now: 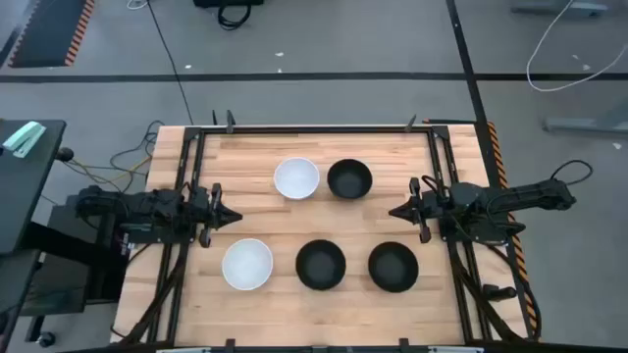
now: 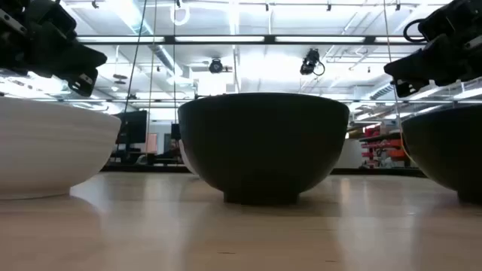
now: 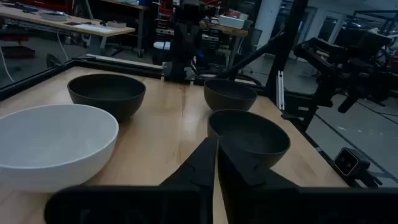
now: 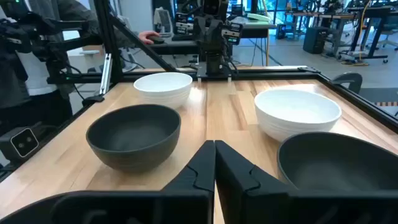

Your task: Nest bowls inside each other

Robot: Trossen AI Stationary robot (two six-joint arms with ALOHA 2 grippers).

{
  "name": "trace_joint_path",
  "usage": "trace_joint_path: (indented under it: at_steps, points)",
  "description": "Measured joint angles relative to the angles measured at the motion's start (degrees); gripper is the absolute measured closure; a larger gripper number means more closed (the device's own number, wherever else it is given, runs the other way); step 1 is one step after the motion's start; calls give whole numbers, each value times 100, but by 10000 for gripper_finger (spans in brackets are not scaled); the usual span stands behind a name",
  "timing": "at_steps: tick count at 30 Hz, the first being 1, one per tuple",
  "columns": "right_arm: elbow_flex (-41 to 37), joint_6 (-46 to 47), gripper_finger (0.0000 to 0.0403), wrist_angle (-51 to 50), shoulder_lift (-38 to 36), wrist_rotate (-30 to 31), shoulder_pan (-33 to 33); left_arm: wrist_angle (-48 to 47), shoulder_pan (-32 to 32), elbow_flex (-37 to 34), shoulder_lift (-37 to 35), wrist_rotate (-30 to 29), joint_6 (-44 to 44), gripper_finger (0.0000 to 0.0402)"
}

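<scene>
Counter [image 1: 265,221]: pale wood planks in a dark frame, my two arms at either side edge.

Bowls, five, all standing separately, none nested. Back row: a white bowl [image 1: 296,178] just beside a black bowl [image 1: 349,179]. Front row: a second white bowl [image 1: 246,265] on my left, a black bowl in the middle [image 1: 321,265], another black bowl [image 1: 393,267] on my right. All upright, mouths up.

Left claw [image 1: 234,216]: pinched closed, holding nothing, hovering at the left edge between the two rows. Right claw [image 1: 394,211]: likewise closed and empty, at the right edge, pointed inward.

Step in hand, by my reckoning: the very start, no bowl yet picked. The next move calls for spreading one claw, dropping it over a near bowl's rim, then lifting that bowl into a neighbour. The front white bowl sits nearest my left claw.
</scene>
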Motion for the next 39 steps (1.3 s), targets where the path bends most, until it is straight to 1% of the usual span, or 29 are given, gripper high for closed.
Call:
trace_joint_path:
  at_steps: [10, 21, 32, 39]
  points:
    - [0, 2, 389, 0, 0, 0, 0, 0, 0, 0, 2, 0, -3, 366]
    - [0, 2, 389, 0, 0, 0, 0, 2, 0, 0, 0, 2, -4, 378]
    - [2, 0, 389, -2, 0, 0, 0, 1, 1, 0, 1, 2, -3, 366]
    - [2, 2, 389, -2, 0, 0, 0, 1, 2, 0, 0, 2, -1, 374]
